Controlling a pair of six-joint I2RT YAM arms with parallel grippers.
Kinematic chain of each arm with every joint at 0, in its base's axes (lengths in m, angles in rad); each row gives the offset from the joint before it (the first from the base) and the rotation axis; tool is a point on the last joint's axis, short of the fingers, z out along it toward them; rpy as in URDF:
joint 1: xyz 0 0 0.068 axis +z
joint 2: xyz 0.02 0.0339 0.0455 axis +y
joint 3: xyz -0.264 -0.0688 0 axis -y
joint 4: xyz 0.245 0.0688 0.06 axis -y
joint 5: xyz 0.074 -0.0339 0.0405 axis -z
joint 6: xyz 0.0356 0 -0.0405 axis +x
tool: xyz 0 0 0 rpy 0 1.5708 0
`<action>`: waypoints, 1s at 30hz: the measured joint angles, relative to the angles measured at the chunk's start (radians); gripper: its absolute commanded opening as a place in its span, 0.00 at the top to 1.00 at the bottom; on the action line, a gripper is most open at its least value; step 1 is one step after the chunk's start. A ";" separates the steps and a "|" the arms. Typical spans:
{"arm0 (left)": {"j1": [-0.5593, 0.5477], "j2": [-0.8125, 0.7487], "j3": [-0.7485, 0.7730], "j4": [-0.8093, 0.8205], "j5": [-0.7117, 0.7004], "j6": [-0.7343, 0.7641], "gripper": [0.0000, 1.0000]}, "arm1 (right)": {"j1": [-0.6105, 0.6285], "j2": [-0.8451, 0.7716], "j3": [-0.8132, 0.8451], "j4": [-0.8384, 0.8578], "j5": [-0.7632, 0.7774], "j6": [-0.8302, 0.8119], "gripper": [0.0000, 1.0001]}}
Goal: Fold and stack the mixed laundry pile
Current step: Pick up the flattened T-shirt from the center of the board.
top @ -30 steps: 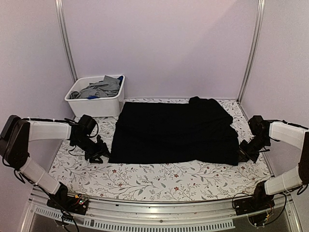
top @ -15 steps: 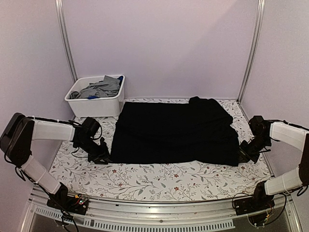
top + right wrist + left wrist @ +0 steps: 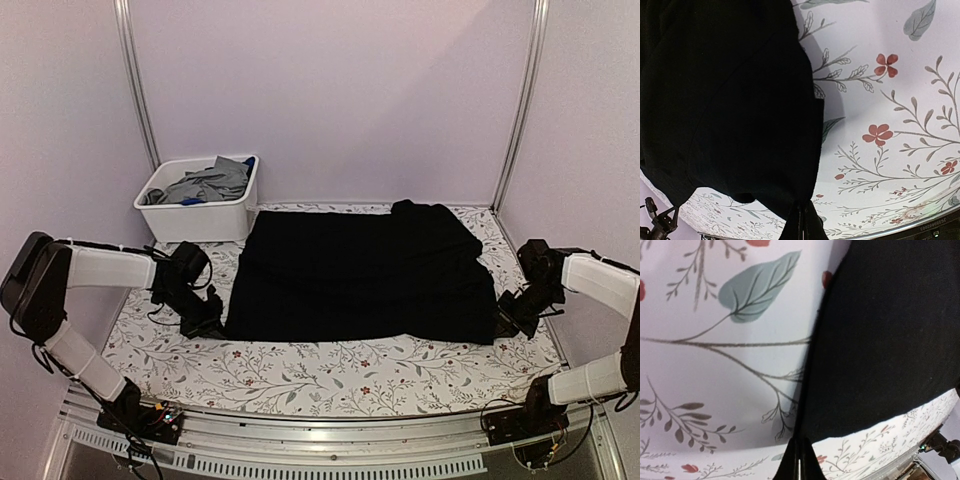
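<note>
Both arms are low on the table (image 3: 320, 375), one at each near corner of the black T-shirt (image 3: 360, 270). Shirt is spread flat mid-table, long axis left-right, body running away from the arms toward the back wall.

- The left gripper (image 3: 207, 325) has its jaws pressed together at the near-left corner. Wrist view shows the hem running right into the tips, so it is probably pinching it; too close-in to be sure.
- The right gripper (image 3: 507, 322) has its jaws pressed together on the near-right corner, with cloth bunched into the tips.

Cloth lies inboard and far-side of each tool. My read is a pull next, drawing the near edge taut, outward and toward the near side, arms in step.

Grey shirt (image 3: 212, 180) and blue garment (image 3: 190, 201) sit in the white bin (image 3: 195, 226) back-left, well apart, not yet folded.
</note>
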 measured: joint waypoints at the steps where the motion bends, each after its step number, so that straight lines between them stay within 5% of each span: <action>1: 0.000 -0.011 0.000 -0.018 -0.003 0.000 1.00 | 0.000 -0.011 -0.002 -0.006 -0.003 0.000 1.00; 18: -0.012 -0.411 -0.076 -0.360 -0.012 -0.107 1.00 | 0.073 -0.330 -0.002 -0.280 -0.097 0.135 1.00; 30: 0.039 -0.320 0.089 -0.418 -0.018 -0.074 1.00 | 0.063 -0.242 0.101 -0.304 -0.101 0.155 1.00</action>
